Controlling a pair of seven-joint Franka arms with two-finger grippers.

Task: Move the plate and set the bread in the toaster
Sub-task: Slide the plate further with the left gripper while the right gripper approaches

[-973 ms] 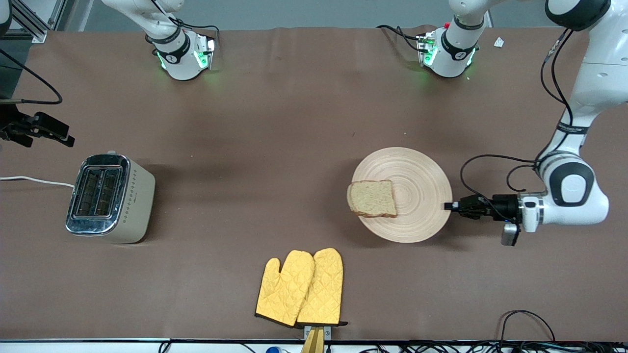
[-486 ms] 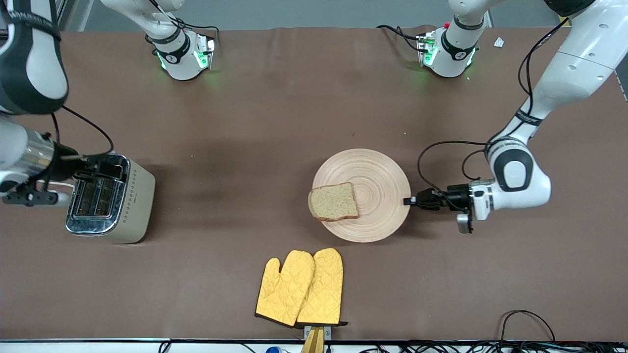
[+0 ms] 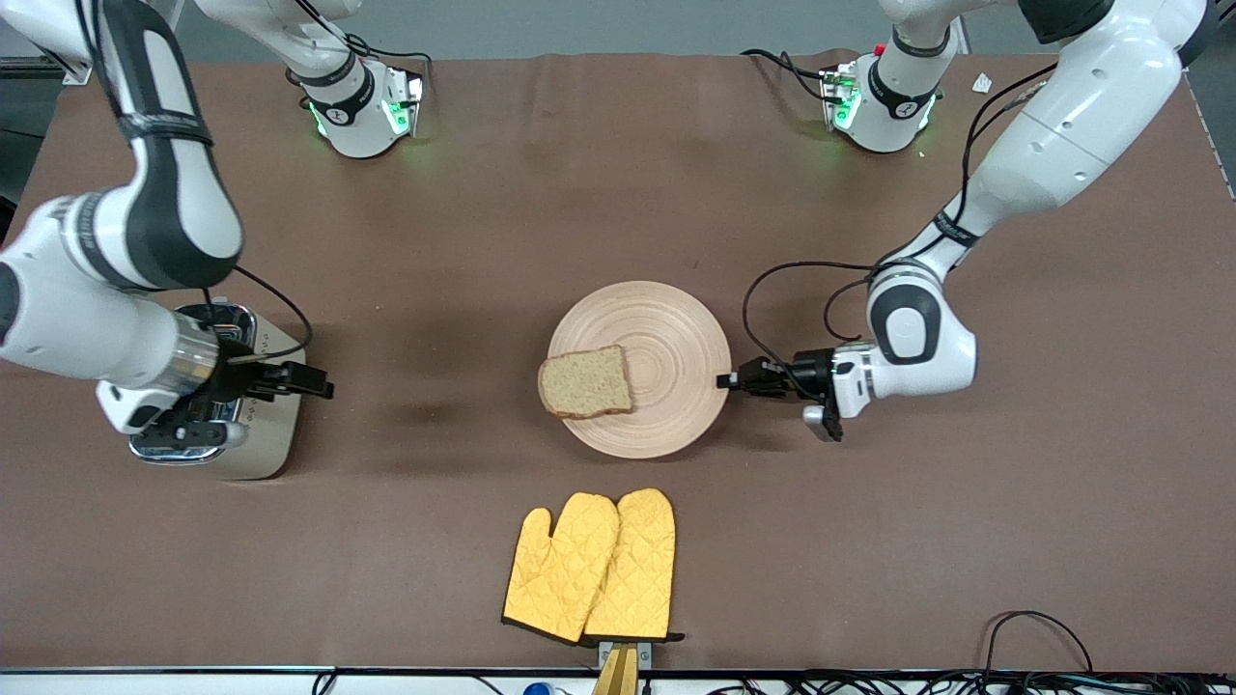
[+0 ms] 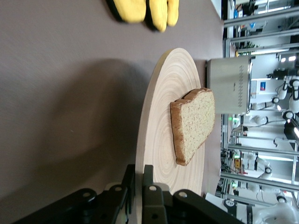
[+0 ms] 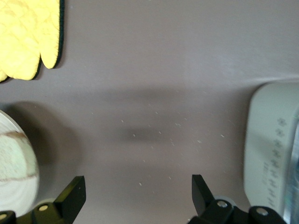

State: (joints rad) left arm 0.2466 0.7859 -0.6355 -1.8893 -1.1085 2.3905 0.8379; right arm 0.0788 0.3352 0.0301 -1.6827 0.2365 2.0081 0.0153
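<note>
Plate-move step: left gripper (image 3: 726, 379) clenched on plate (image 3: 676, 328) rim, bread (image 3: 585, 381) aboard. Right gripper (image 3: 319, 386), jaws spread, hung over toaster (image 3: 275, 439); next calls for bread pickup.

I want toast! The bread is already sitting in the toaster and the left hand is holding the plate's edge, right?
Not quite. The bread lies on the plate, not in the toaster; the front view shows it. The left hand does hold the plate's edge.
</note>
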